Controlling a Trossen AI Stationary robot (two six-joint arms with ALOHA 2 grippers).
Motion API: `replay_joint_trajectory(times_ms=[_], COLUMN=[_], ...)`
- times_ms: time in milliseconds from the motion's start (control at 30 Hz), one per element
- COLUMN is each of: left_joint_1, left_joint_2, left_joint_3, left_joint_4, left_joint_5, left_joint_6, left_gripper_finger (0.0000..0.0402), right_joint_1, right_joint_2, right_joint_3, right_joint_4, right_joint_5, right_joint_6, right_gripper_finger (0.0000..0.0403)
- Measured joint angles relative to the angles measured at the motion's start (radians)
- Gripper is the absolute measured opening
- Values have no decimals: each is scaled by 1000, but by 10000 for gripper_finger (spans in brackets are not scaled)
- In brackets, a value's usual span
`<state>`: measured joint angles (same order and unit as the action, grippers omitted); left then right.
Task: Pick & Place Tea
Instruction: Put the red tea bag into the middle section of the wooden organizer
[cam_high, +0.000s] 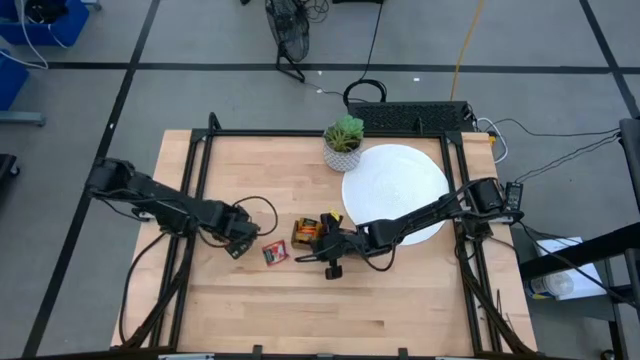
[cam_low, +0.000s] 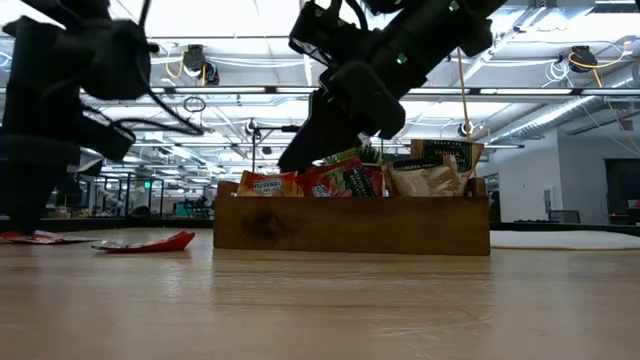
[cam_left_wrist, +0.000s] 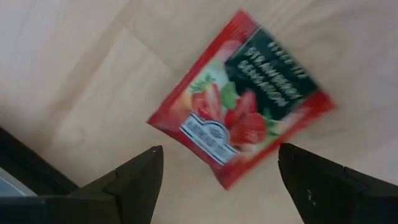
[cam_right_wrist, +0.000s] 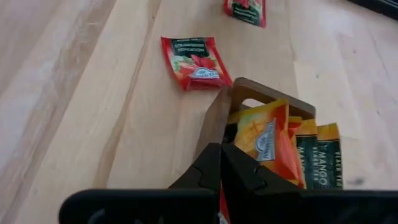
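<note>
A red tea sachet (cam_left_wrist: 239, 106) with a strawberry picture lies flat on the wooden table. My left gripper (cam_left_wrist: 219, 149) points down over it, open, one finger on either side, apart from it. In the high view this gripper (cam_high: 240, 240) is left of centre. A second red sachet (cam_high: 275, 254) lies flat between it and the brown wooden tray (cam_high: 312, 232). The tray holds orange sachets (cam_right_wrist: 267, 140) and others standing on edge. My right gripper (cam_right_wrist: 221, 168) is shut and slants down over the tray's end (cam_low: 300, 150). My right gripper's shut fingertips (cam_right_wrist: 211, 165) stand at the tray's end compartment, beside an orange sachet (cam_right_wrist: 258, 134) and the tray's wall (cam_right_wrist: 214, 118). They come slanting down from the table's right. I cannot tell whether they touch either one.
A small potted green plant (cam_high: 343, 140) stands at the far middle, next to a large white disc (cam_high: 395, 180) under my right arm. Black frame rails (cam_high: 200, 160) run along the table's left, right and far sides. Bare wood lies toward the near edge.
</note>
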<state>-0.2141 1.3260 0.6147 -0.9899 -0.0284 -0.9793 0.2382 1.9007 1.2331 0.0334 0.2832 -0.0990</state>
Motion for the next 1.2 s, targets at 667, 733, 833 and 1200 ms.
replay_joint_trajectory(times_ms=[667, 733, 833, 1200], left_joint_1=[77, 82, 89, 56], left_joint_2=[166, 167, 168, 166], left_joint_3=[5, 5, 4, 26], left_joint_4=[89, 100, 117, 130], left_joint_5=[68, 78, 95, 33], left_joint_6=[486, 509, 540, 521], left_gripper_finger=[266, 226, 144, 8], right_joint_1=[79, 85, 91, 91], right_joint_2=[0, 0, 0, 0], right_joint_3=[0, 0, 0, -25], right_joint_4=[16, 16, 16, 19], right_joint_5=[0, 0, 1, 2], right_joint_6=[4, 4, 4, 8], right_gripper_finger=[0, 0, 0, 0])
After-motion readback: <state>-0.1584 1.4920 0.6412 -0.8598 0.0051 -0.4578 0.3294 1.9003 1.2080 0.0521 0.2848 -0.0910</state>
